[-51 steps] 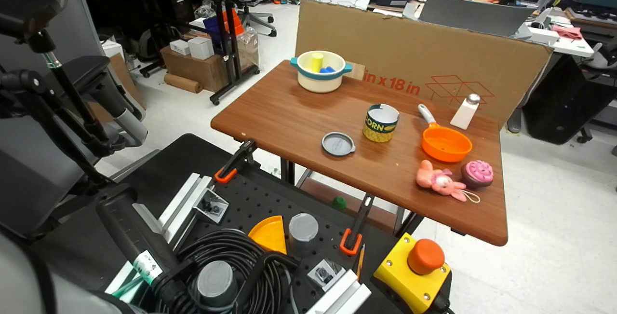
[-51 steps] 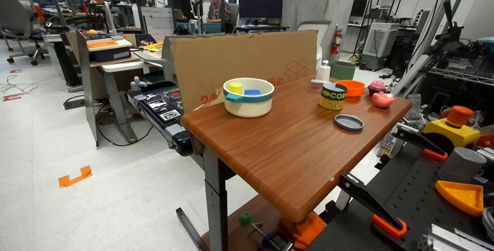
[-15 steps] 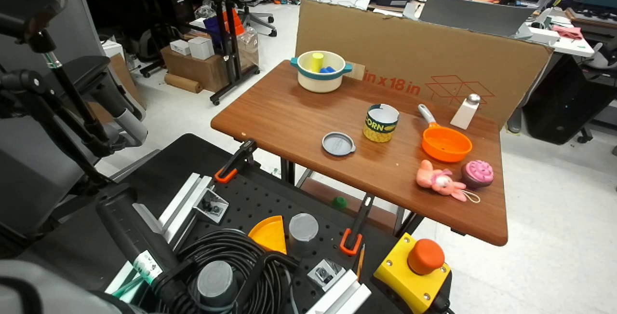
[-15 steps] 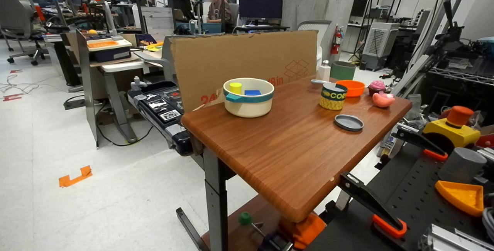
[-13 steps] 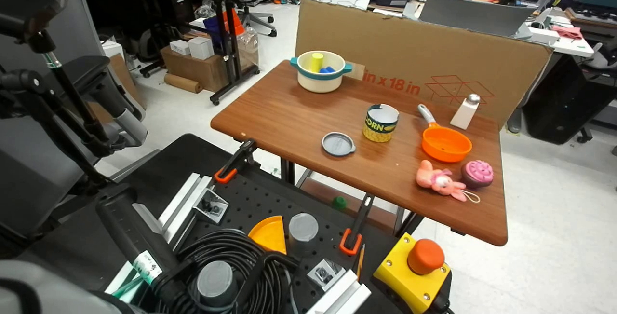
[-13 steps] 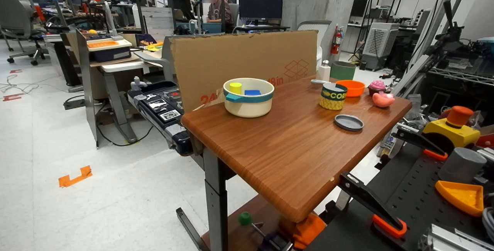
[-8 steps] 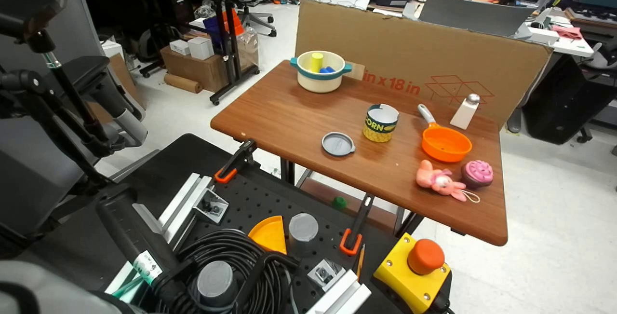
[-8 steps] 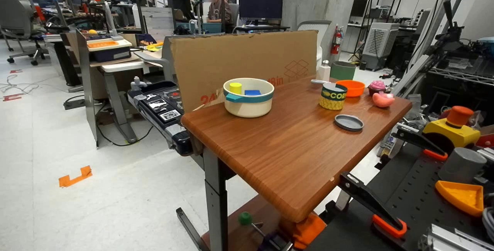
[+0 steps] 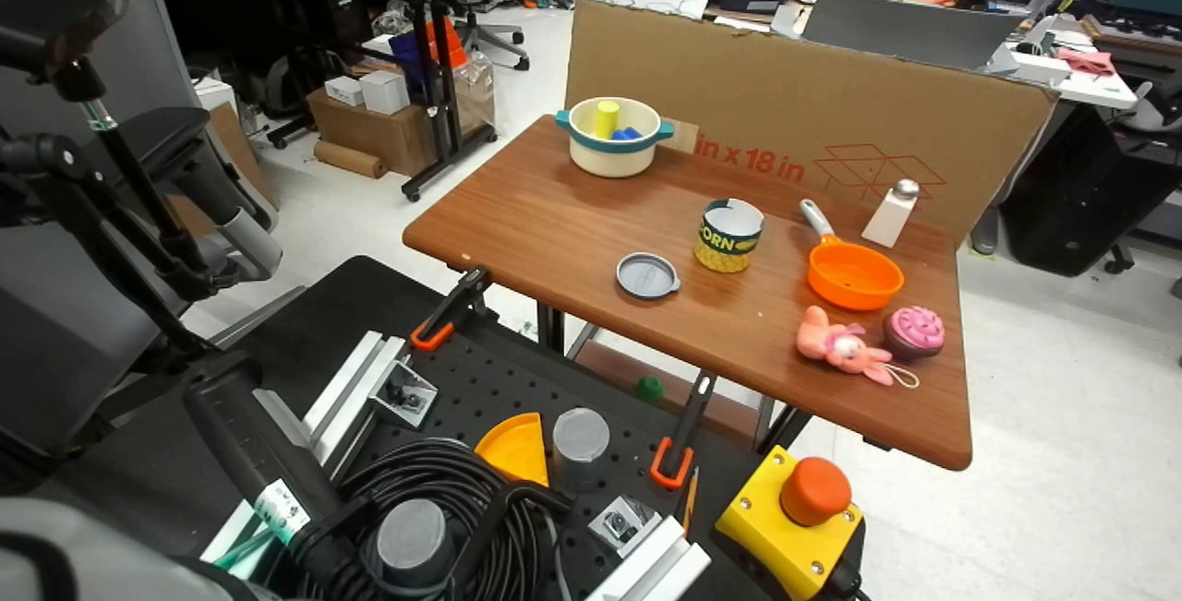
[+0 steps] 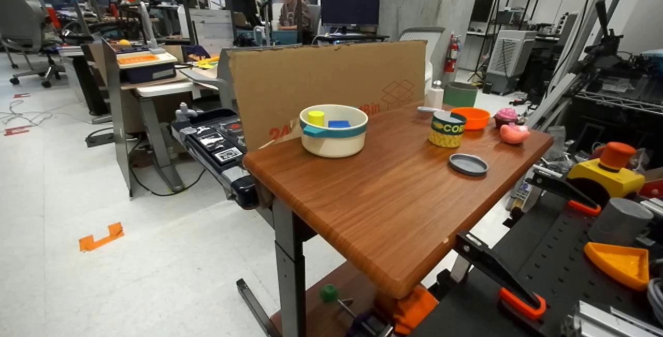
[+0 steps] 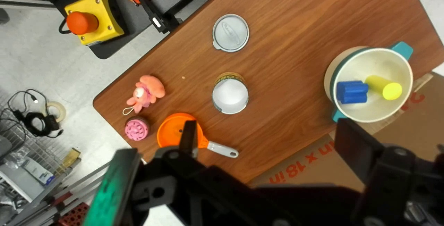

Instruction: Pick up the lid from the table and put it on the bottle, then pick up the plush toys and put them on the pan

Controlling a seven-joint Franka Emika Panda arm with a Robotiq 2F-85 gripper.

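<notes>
The lid [image 11: 231, 33], a flat grey disc, lies on the wooden table near its edge. Beside it stands the bottle [image 11: 230, 95], upright and open-topped, with a corn label [image 9: 729, 236] in an exterior view. Two plush toys rest at a table corner: a salmon-pink bunny [image 11: 145, 93] and a rounder magenta-pink one [image 11: 136, 129]. Close to them is the orange pan [image 11: 172, 126], its pale handle pointing away. My gripper [image 11: 266, 123] shows only in the wrist view, jaws wide apart and nothing between them. One finger covers part of the pan.
A cream pot [image 9: 613, 141] with teal handles holds a yellow and a blue piece. A white shaker [image 9: 892, 213] stands behind the pan. Cardboard [image 9: 785, 93] walls off the back edge. Clamps [image 9: 683, 430] and a yellow stop-button box [image 9: 792, 522] sit at the front.
Everything on the table stays where it was. In an exterior view, the grey rounded part at the lower left corner has sunk slightly since the oldest frame, then holds still.
</notes>
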